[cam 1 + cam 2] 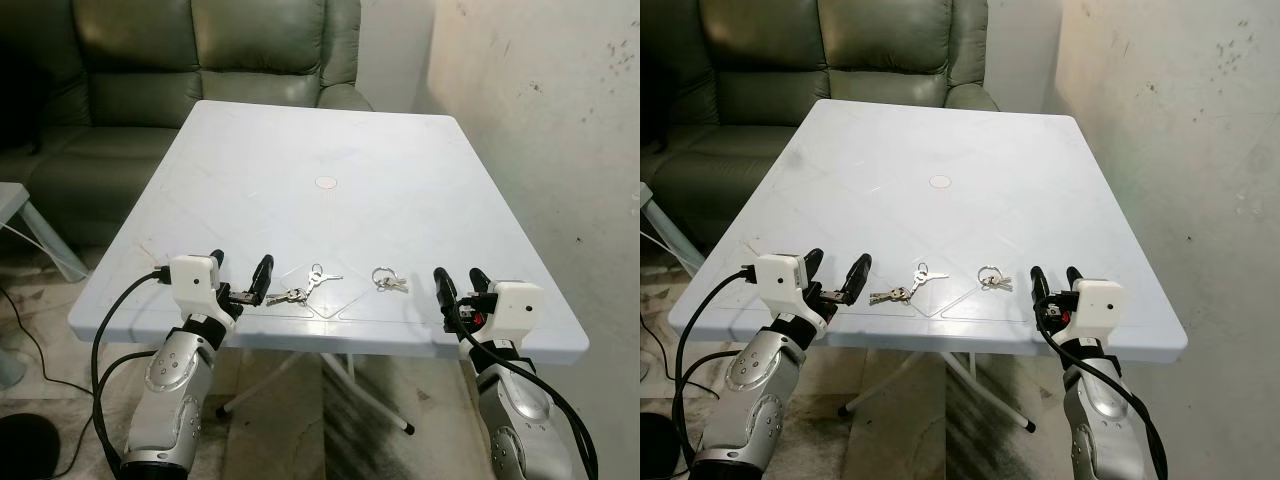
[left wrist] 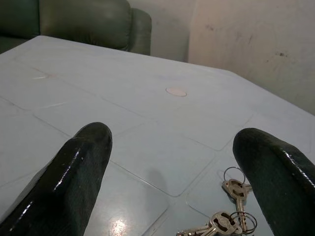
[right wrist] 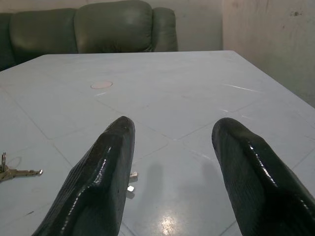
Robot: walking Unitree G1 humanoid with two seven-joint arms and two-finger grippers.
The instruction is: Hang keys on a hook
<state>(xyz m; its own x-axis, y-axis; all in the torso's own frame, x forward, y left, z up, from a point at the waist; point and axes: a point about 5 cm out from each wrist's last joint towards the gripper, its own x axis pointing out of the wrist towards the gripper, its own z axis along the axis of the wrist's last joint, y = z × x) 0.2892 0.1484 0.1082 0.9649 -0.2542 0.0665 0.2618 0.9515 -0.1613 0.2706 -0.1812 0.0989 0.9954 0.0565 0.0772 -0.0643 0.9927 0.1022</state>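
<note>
While we stand at the near edge of the white table (image 1: 330,120), our left gripper (image 1: 240,272) and right gripper (image 1: 459,284) both hover there with fingers spread wide and nothing between them. One bunch of keys (image 1: 303,288) lies at three o'clock, just beside our left gripper, and a second key ring (image 1: 387,280) lies at nine o'clock from our right gripper. A green sofa (image 1: 200,60) sits at twelve o'clock beyond the table.

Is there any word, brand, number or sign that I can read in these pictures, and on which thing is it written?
None can be read.
White table: no print, only a plain round cap in the middle.
Two key bunches: any stamping is too small to read.
Left tool and right tool, both open, white wrist housings: no label visible.
Sofa and wall: only stains, no text.
</note>
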